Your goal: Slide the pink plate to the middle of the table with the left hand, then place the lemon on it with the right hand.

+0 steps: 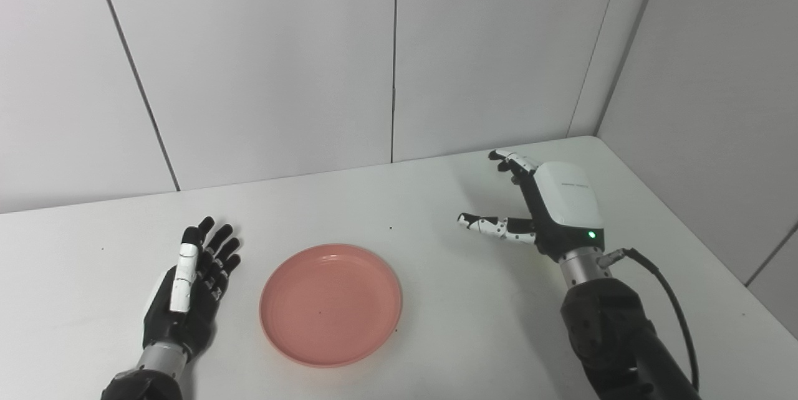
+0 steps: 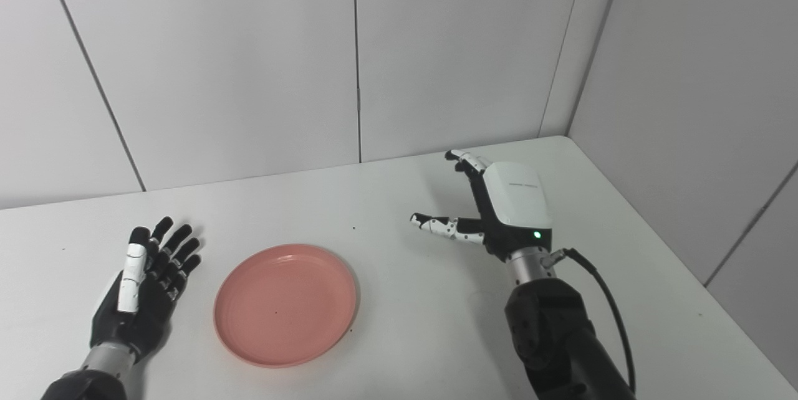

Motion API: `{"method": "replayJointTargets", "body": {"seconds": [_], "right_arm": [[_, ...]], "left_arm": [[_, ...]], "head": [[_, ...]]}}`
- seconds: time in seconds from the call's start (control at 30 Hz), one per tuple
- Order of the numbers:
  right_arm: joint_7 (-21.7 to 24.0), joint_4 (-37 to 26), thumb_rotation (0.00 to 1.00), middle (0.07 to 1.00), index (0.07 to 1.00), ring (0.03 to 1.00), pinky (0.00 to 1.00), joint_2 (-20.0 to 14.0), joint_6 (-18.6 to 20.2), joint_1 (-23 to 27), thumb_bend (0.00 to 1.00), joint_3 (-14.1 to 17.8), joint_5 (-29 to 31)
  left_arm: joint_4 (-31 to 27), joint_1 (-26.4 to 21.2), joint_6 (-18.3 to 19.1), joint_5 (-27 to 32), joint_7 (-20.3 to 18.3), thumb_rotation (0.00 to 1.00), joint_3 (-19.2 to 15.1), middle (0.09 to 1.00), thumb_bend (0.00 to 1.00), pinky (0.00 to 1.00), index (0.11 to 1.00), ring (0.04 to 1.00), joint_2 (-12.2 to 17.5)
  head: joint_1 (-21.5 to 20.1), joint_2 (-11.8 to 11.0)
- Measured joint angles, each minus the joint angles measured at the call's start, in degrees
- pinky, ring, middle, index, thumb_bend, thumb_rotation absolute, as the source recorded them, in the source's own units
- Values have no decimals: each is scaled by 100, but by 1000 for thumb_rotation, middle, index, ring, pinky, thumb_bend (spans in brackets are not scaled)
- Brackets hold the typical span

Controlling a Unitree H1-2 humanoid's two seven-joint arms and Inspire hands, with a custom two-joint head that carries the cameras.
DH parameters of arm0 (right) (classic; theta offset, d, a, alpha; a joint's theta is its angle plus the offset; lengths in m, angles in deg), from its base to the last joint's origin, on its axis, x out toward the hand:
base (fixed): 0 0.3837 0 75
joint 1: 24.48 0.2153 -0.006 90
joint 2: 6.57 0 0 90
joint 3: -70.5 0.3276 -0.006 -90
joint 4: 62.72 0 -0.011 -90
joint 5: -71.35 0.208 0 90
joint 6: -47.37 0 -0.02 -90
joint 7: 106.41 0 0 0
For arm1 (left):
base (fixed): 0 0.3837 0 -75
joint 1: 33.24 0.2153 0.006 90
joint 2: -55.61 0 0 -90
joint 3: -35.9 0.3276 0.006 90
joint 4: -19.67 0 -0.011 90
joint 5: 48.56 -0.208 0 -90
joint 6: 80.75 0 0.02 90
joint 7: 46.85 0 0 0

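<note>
A pink plate lies flat on the white table, a little left of its middle, with nothing on it. My left hand rests open just left of the plate, fingers stretched forward, not touching it. To the right of the plate my right hand hovers open, fingers and thumb spread, holding nothing. No lemon shows in either view.
White wall panels close the table at the back and along the right side. A black cable loops off the right wrist. The table's right edge runs diagonally near the right arm.
</note>
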Motion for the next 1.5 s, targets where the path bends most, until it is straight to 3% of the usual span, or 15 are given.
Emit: {"method": "replayJointTargets", "body": {"seconds": [0.17,0.37,0.73,0.87,1.17,1.5], "right_arm": [[-120,352,632,715,740,661,609,-175,-9,50,916,1,-301],[-467,845,649,706,715,707,756,-459,-17,138,906,7,-619],[-720,1706,647,689,694,661,626,-625,-18,156,919,16,-501],[-890,1957,634,710,713,667,620,-644,-18,135,905,31,-333],[-921,2310,619,737,730,667,538,-626,-10,30,895,1,-63],[-956,2411,615,711,717,588,438,-546,-8,29,872,-74,30]], "left_arm": [[12,-1,11,0,0,794,-10,962,830,1000,997,970,0],[17,-5,13,0,-16,804,11,960,835,1000,999,970,12],[34,-13,39,3,-104,802,23,959,831,1000,998,967,72],[34,-14,39,2,-108,818,37,959,821,1000,1000,967,83],[35,-17,40,2,-117,817,39,957,833,1000,1000,961,93],[39,-17,41,0,-129,828,77,955,823,1000,1000,957,111]], "head": [[9,0],[9,-9],[44,0],[53,9],[79,18],[105,35]]}}
